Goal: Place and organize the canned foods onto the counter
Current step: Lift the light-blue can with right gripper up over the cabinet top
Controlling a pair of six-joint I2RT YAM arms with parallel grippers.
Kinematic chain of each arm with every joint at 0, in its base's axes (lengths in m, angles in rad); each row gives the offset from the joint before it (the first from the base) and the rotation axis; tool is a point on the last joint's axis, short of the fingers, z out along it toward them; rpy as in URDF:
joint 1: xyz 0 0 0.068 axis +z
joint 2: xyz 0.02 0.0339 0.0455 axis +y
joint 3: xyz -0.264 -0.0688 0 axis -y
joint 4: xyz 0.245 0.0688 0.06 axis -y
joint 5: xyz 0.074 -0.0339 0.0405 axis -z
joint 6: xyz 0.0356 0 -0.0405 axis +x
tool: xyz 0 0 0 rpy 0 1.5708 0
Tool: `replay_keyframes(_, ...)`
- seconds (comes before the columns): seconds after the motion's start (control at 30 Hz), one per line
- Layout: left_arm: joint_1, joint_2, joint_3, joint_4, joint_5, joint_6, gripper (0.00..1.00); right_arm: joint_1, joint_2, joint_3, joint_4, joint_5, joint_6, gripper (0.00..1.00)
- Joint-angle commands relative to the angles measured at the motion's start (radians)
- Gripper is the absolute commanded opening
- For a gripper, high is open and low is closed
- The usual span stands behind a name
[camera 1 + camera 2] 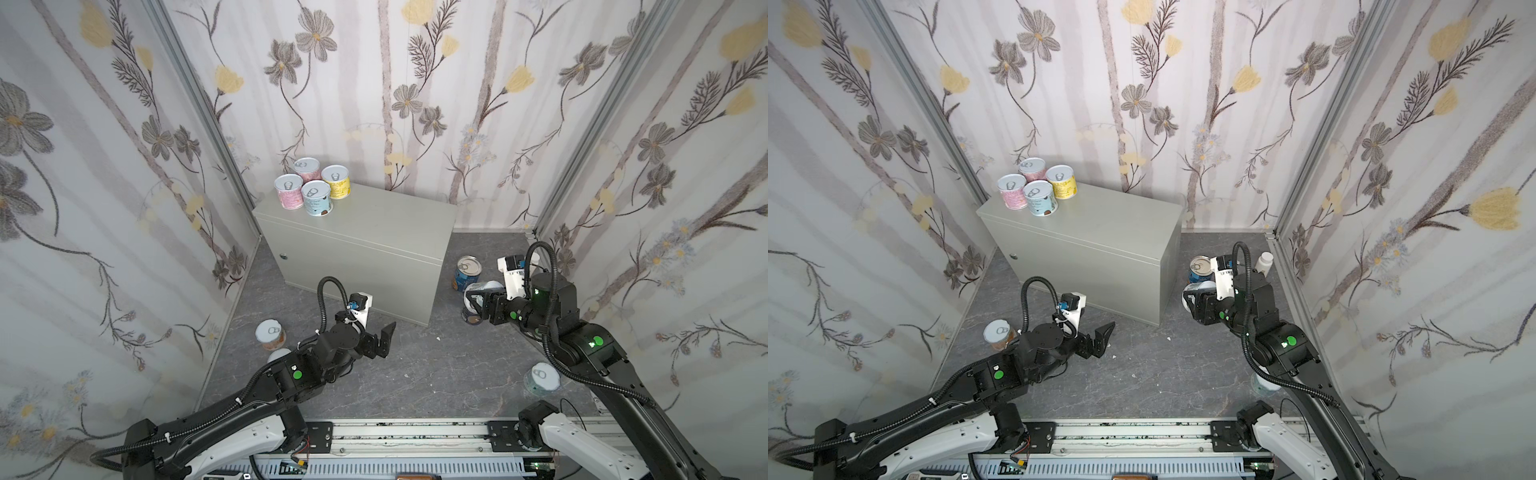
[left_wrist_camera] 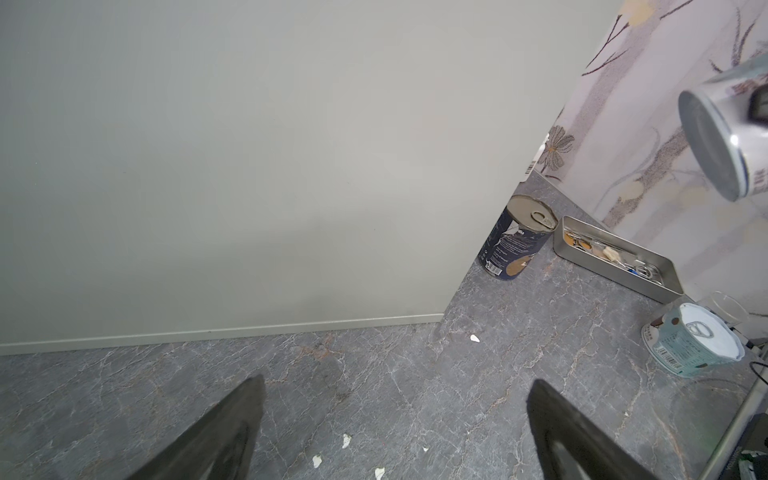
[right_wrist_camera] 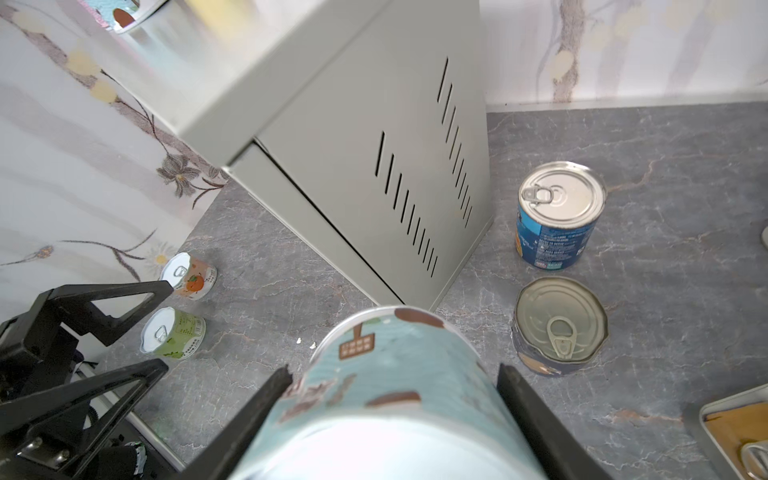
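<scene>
Right wrist view: the right gripper [image 3: 395, 372] is clamped on a pale-blue pull-tab can [image 3: 390, 415], one finger pressed to each side of the label. The can is tipped over rather than upright and held just off the front corner of the counter [image 3: 332, 145], beside its slotted end wall. On the dark marbled floor [image 3: 665, 166] past that corner, a tall blue can [image 3: 559, 216] and a dark navy can [image 3: 559, 326] stand close together. In a top view, four short cans [image 1: 316, 197] sit bunched at the back-left corner of the counter's top, the front pair close to its front edge. The top lies open from there to its right edge. The left gripper [image 1: 384, 338] hovers with jaws spread wide, holding nothing, over open floor before the counter's front face. An orange-label can [image 1: 270, 334] stands near the floor's left edge.
</scene>
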Motion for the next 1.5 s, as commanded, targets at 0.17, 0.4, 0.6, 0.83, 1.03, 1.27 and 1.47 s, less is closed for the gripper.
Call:
replay_keyframes(0.17,-0.001,-0.018,-0.023,0.006,0.017,-0.029,1.0,0.001,0.135,0.282,-0.106,-0.024,-0.116,0.57)
replay_keyframes(0.4,0.0,-0.029,-0.032,-0.007,0.033,-0.045,1.0,0.008,0.272,0.487,-0.149,-0.022,-0.142,0.58)
replay_keyframes(0.6,0.0,-0.039,-0.024,-0.038,0.043,-0.05,1.0,0.043,0.409,0.652,-0.204,0.007,-0.189,0.57)
replay_keyframes(0.83,-0.001,-0.037,-0.028,-0.053,0.038,-0.055,1.0,0.08,0.607,0.892,-0.345,0.04,-0.253,0.57)
replay_keyframes(1.03,0.0,-0.026,-0.017,-0.056,0.039,-0.051,1.0,0.122,0.744,1.04,-0.427,0.053,-0.291,0.57)
replay_keyframes(1.27,0.0,-0.026,-0.01,-0.068,0.041,-0.048,1.0,0.136,0.815,1.114,-0.436,0.046,-0.292,0.58)
replay_keyframes(1.47,0.0,-0.019,-0.01,-0.071,0.043,-0.044,1.0,0.152,0.866,1.152,-0.458,0.06,-0.3,0.63)
